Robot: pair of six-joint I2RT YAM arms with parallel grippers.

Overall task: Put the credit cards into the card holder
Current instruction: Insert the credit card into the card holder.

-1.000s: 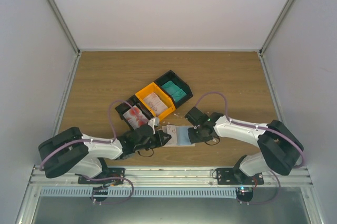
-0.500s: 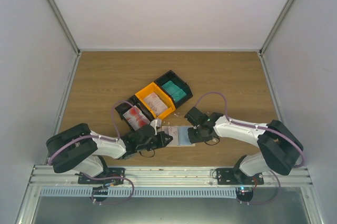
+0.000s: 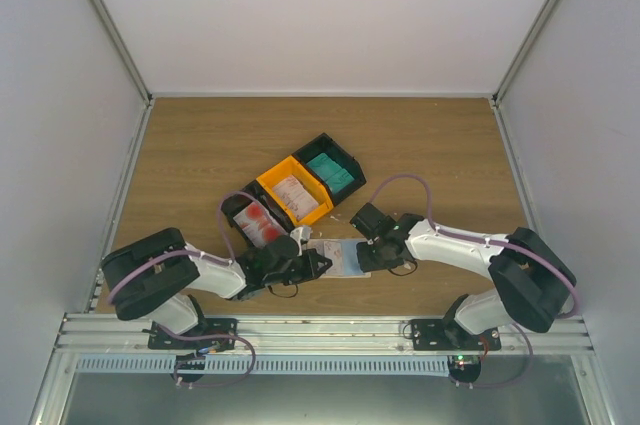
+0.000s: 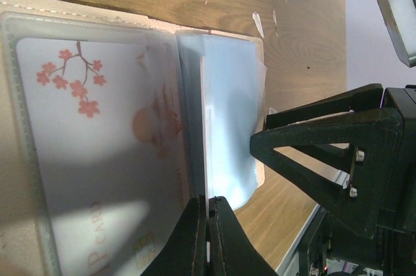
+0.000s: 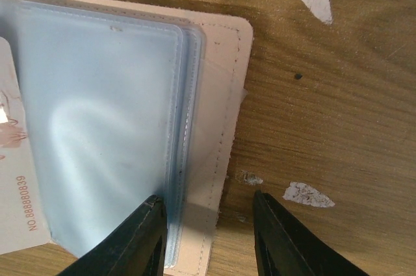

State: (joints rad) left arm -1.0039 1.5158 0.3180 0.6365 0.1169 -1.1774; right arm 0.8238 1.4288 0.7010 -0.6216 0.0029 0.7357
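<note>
The card holder lies open on the wood between my two grippers, beige with pale blue pockets. A white card with red blossoms sits in its left pocket; another card's numbered end shows in the right wrist view. My left gripper is shut on that other white card, standing on edge. My right gripper is open astride the holder's beige edge, one finger over the pockets, the other over bare wood.
Joined trays stand behind the holder. A black tray holds a red-blotched card, the orange one a pale card, the far black one a teal card. White scraps dot the wood. Side walls close in the table.
My left arm's elbow has swung inward toward the holder while its gripper stayed at the holder's left side. The right arm has barely moved.
</note>
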